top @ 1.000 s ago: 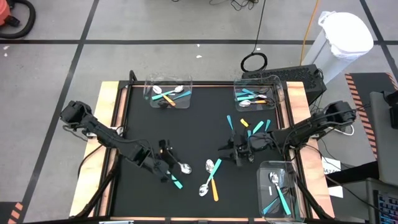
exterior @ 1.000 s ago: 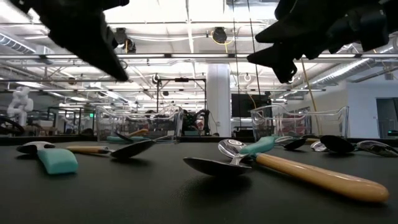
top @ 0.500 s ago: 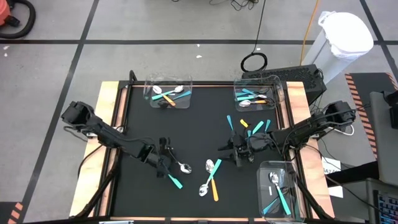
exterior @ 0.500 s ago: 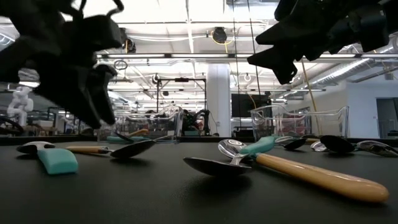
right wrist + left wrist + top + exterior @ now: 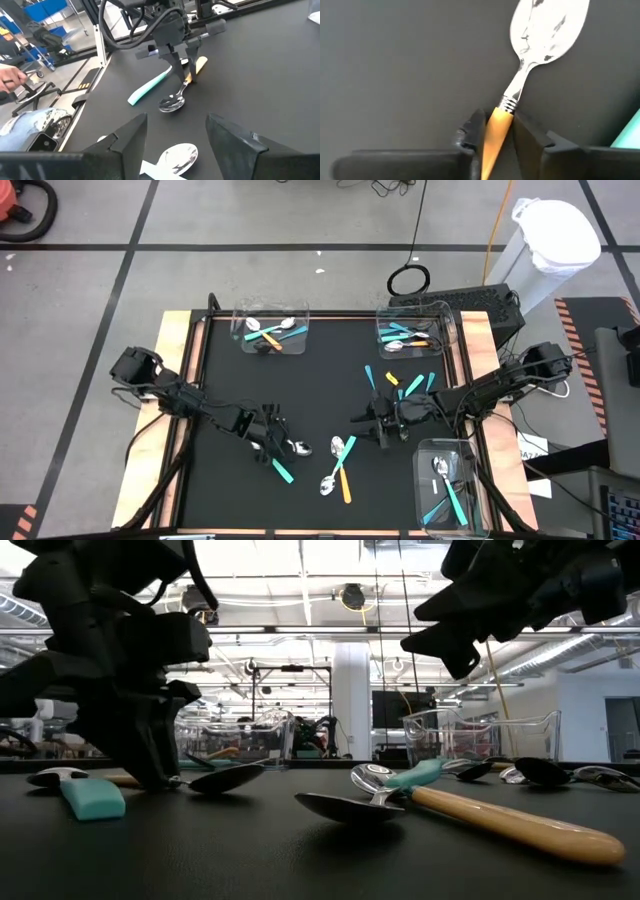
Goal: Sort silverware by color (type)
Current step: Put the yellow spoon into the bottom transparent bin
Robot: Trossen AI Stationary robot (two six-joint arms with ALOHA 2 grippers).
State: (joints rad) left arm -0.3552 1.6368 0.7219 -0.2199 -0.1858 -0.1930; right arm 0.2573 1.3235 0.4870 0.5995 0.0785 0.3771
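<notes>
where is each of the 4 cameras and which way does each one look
High view: overhead, straight down; table, both arms, left gripper, right gripper.
Low view: table height, level toward the room; both arms hang in from above.
Left wrist view: down past its own fingers, closing around the orange-handled spoon.
Right wrist view: across the table, own fingers open.
All four views show that spoon.

Your high view looks straight down on the whole black table. Low view sits at tabletop height, facing level into the room. Left wrist view is pressed close over an orange-handled spoon. Right wrist view looks across the table and shares that spoon with it, seen from farther off.
</notes>
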